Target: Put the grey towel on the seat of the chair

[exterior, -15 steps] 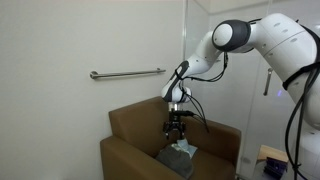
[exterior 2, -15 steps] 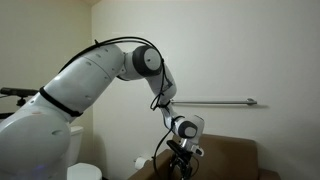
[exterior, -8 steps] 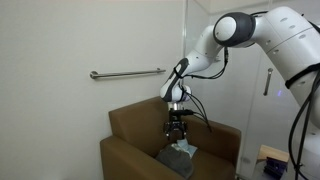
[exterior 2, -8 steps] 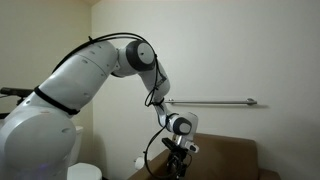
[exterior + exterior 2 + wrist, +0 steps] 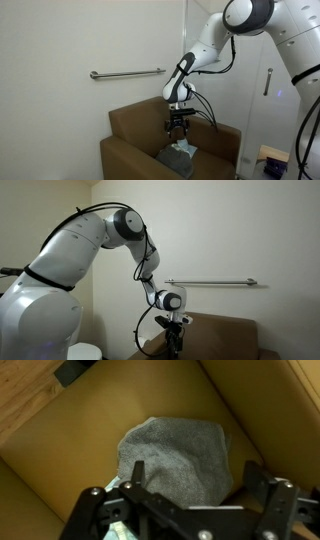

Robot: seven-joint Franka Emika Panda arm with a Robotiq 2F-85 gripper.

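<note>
**Visitor:** What is the claw doing right now?

**Onlooker:** The claw (image 5: 180,130) points straight down over the chair. Its two fingers (image 5: 92,505) are spread wide with nothing between them, so it is empty.

**Visitor:** Where is the towel?

**Onlooker:** The grey towel (image 5: 180,455) lies directly beneath the claw, bunched in a soft heap on the seat (image 5: 80,450). From where I stand it appears just clear of the fingertips, but I cannot be sure there is a gap. A paler scrap shows at the claw's near edge in the wrist view. I cannot tell what it is.

**Visitor:** What is around it?

**Onlooker:** The brown armchair (image 5: 135,120) surrounds the claw, with the backrest behind it and an arm to either side. Higher up and off to one side, a metal rail (image 5: 125,73) runs along the wall.

**Visitor:** So how should this step be done well?

**Onlooker:** To me the towel looks placed, so what remains is a clean exit. I would rise straight up with the fingers held apart, so no fold gets pinched. I would not swing sideways until the claw is well above the heap. The risk is a loose fold catching on a fingertip and being dragged towards the seat's edge.
</note>
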